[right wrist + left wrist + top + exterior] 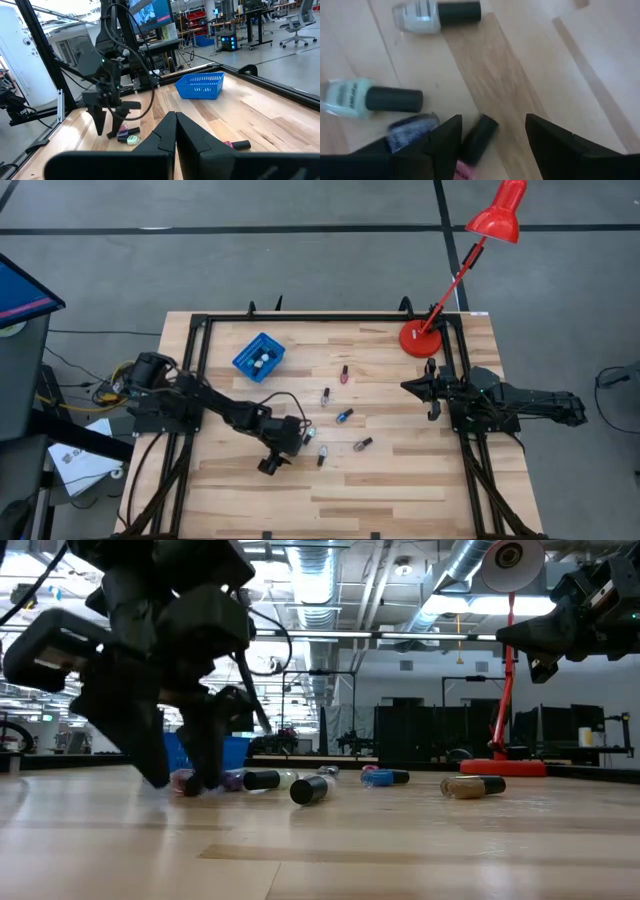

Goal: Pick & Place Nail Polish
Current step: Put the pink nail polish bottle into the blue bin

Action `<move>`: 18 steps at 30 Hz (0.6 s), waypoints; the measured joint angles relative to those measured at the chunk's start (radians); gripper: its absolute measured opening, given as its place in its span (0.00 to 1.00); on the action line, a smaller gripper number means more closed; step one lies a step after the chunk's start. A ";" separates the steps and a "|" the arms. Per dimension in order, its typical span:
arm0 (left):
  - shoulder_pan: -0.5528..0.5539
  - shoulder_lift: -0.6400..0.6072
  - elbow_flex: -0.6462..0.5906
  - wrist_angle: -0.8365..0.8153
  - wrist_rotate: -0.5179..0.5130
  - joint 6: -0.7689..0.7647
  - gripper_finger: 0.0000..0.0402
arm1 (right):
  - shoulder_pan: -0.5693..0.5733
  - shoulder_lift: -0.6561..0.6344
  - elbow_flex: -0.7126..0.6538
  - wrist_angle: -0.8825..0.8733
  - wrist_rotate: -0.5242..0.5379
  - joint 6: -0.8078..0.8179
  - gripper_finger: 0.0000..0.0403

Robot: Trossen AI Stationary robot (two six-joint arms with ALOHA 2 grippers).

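Few bottles in blue bin (259,357); approx six nail polish bottles (343,416) left on table. Left gripper (278,461) jaws apart over pink one (476,145), none held. Right gripper (418,387) closed, empty, parked by lamp (462,272).

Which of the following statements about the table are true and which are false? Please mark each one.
1. The blue basket stands on the table and already holds some small bottles. True.
2. The left pincer is clamped on a bottle and lifts it high above the wood. False: its fingers stand apart, low at the table, with a pink bottle with a dark cap lying between them.
3. The right pincer is shut and holds nothing. True.
4. All bottles on the table stand upright. False: in the low view those that show lie on their sides, for example the gold one.
5. The red lamp has its base on the table near the right arm. True.
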 joint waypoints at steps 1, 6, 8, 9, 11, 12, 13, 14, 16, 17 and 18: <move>0.000 0.006 0.000 0.000 0.000 0.000 0.52 | 0.000 0.000 0.000 0.000 0.000 0.000 0.00; 0.000 0.008 -0.017 0.018 -0.020 0.001 0.49 | 0.000 0.000 0.000 0.000 0.000 0.000 0.00; 0.000 0.007 -0.028 0.024 -0.021 0.002 0.47 | 0.000 0.000 0.000 0.000 0.000 0.000 0.00; 0.000 0.007 -0.032 0.022 -0.021 0.001 0.46 | 0.000 0.000 0.000 0.000 0.000 0.000 0.00; 0.000 0.007 -0.035 0.021 -0.020 0.001 0.43 | 0.000 0.000 0.000 0.000 0.000 0.000 0.00; 0.000 0.003 -0.035 0.021 -0.021 -0.003 0.42 | 0.000 0.000 0.000 0.000 0.000 0.000 0.00; 0.000 -0.010 -0.036 0.015 -0.022 -0.010 0.41 | 0.000 0.000 0.000 0.000 0.000 0.000 0.00; 0.000 -0.025 -0.040 -0.001 -0.021 -0.026 0.40 | 0.000 0.000 0.000 0.000 0.000 0.000 0.00; 0.000 -0.059 -0.043 -0.004 -0.024 -0.076 0.39 | 0.000 0.000 0.000 0.000 0.000 0.000 0.00; 0.000 -0.085 -0.043 0.001 -0.027 -0.107 0.39 | 0.000 0.000 0.000 0.000 0.000 0.000 0.00; 0.000 -0.114 -0.042 0.011 -0.030 -0.143 0.39 | 0.000 0.000 0.000 0.000 0.000 0.000 0.00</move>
